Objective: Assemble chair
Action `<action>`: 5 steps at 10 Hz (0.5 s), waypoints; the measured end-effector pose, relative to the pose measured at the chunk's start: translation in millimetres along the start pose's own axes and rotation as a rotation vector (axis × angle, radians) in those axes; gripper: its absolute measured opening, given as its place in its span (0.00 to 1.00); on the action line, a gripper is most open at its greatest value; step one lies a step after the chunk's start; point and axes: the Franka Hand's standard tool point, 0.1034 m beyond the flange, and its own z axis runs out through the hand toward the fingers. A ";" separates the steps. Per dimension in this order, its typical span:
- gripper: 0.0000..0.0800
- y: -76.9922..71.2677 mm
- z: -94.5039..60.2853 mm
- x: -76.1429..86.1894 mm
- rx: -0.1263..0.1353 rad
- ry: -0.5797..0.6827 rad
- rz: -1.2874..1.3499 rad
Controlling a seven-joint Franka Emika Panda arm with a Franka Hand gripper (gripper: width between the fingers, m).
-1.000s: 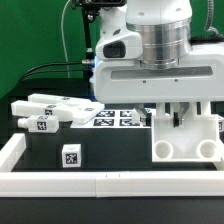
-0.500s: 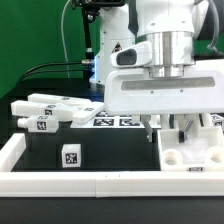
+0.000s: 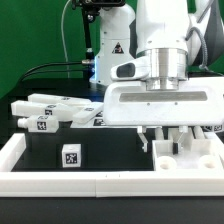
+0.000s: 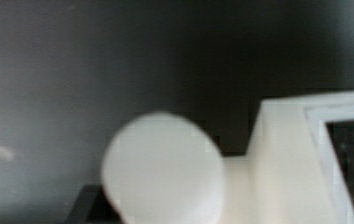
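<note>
In the exterior view my gripper (image 3: 172, 138) stands low at the exterior view's right. Its wide white hand covers the top of the square white chair seat (image 3: 190, 160). The seat is tilted back, nearly flat, with round holes facing mostly up. The fingers (image 3: 152, 140) reach down on either side of the seat's left side wall and appear shut on it. Several long white chair parts (image 3: 50, 110) with tags lie in a pile at the exterior view's left. A small tagged white block (image 3: 70, 157) lies in front of them. The wrist view is blurred: a rounded white shape (image 4: 165, 170) beside a white tagged part (image 4: 316, 150).
The white border rail (image 3: 100, 184) runs along the front and up the exterior view's left side (image 3: 10, 150); the seat is close behind its front stretch. The marker board (image 3: 100, 121) lies mid-table, mostly hidden behind my hand. Black cables run behind the arm.
My gripper has come down, and the seat has moved with it, now lower and nearer the rail. The parts at the left have not moved.
</note>
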 end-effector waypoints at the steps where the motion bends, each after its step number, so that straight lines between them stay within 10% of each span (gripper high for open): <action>1: 0.41 -4.1 3.9 -4.2 -0.001 -0.003 0.004; 5: 0.47 -8.1 9.1 -9.2 -0.012 0.009 0.023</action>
